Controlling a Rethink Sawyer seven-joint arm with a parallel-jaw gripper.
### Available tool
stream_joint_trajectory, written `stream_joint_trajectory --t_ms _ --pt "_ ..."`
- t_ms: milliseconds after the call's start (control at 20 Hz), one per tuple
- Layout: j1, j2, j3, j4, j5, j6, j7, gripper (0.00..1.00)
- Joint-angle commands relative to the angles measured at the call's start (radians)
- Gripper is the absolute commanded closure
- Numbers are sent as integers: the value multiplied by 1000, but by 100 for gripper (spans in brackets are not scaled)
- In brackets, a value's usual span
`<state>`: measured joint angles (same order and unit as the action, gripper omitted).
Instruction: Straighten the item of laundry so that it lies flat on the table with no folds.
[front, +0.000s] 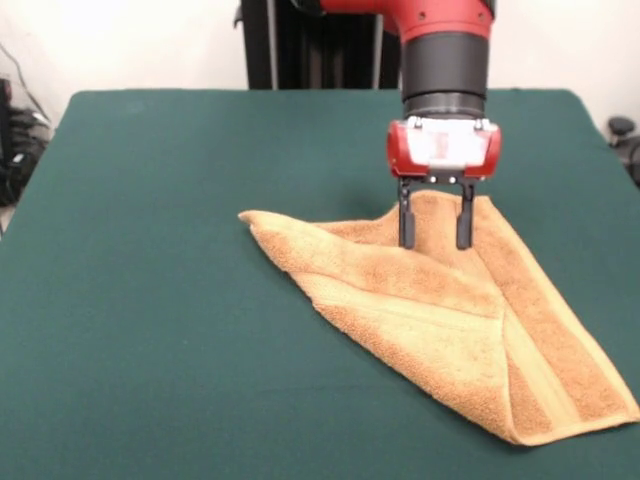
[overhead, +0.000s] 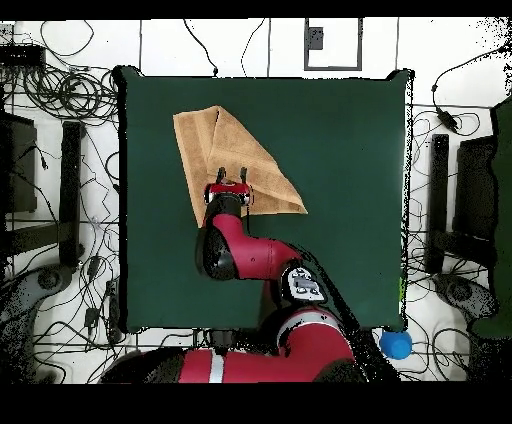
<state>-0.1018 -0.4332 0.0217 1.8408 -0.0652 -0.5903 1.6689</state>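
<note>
The orange-tan towel (front: 450, 320) lies folded over itself on the dark green table (front: 150, 300), in a rough triangle with a raised ridge running across it and a smoother woven band near the front edge. In the overhead view the towel (overhead: 230, 150) lies in the upper left part of the table (overhead: 340, 200). My gripper (front: 435, 243) is open and points down at a slant, with both fingertips at the towel's far part near the robot. I cannot tell if they touch the cloth. The gripper (overhead: 231, 175) holds nothing.
The black pedestal (front: 300, 45) stands behind the table's far edge. A blue ball (overhead: 395, 344) lies off the table's corner near the robot base. Cables and black equipment (overhead: 60, 190) surround the table on the floor.
</note>
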Motion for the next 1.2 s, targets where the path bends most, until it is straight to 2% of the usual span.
stream_joint_trajectory --t_ms 50,150,300,450,850,1050,1100,1200 --pt "-20 86 121 -10 -45 -14 254 0" --pt "-55 106 159 -35 -117 20 232 0" --pt "-83 149 191 -78 -205 7 218 0" --pt "-90 181 197 -112 -246 -8 207 0" --pt "-71 147 175 -124 -244 92 161 0" --pt "-35 126 126 -132 -247 64 123 0" --pt "-14 53 114 -109 -236 83 111 0" --pt "47 26 42 -109 -213 18 64 0"
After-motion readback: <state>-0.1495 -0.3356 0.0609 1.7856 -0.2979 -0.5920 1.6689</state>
